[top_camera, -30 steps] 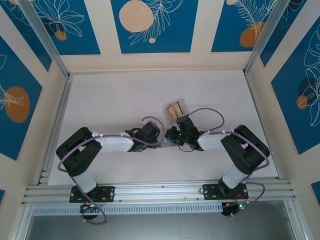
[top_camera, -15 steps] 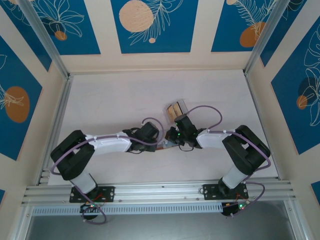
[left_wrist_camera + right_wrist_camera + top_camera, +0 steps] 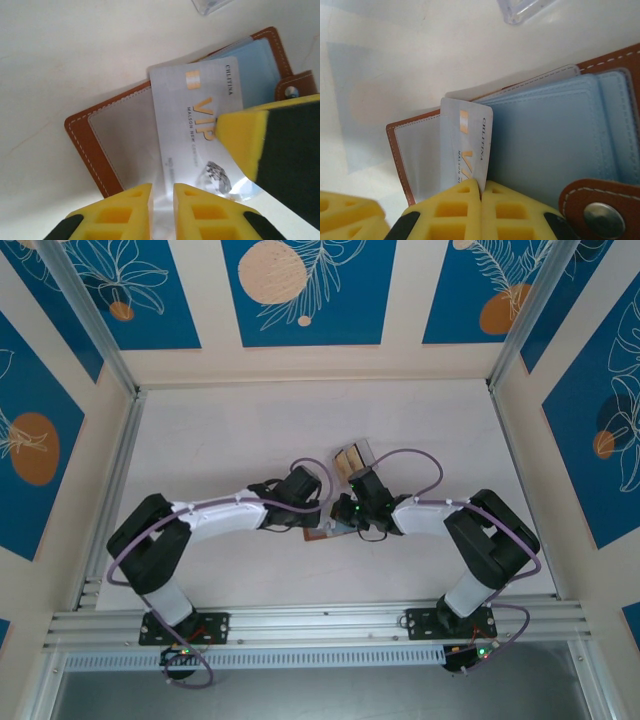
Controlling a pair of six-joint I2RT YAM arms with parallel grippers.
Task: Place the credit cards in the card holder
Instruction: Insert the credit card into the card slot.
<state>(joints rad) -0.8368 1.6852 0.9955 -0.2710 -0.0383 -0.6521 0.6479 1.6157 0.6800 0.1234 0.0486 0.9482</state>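
At mid-table, both your arms fold inward over the open wallet [image 3: 318,535]. Your left gripper [image 3: 162,194] has jaws a slit apart; whether they grip, you cannot tell. Your right gripper [image 3: 480,189] is clamped on the card [image 3: 465,145] lying across the wallet; the left wrist view reads its VIP print.

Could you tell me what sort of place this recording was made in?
Probably a lab robot cell: a white table fenced by aluminium rails and blue leaf-patterned panels, with two arms bolted at its near edge.
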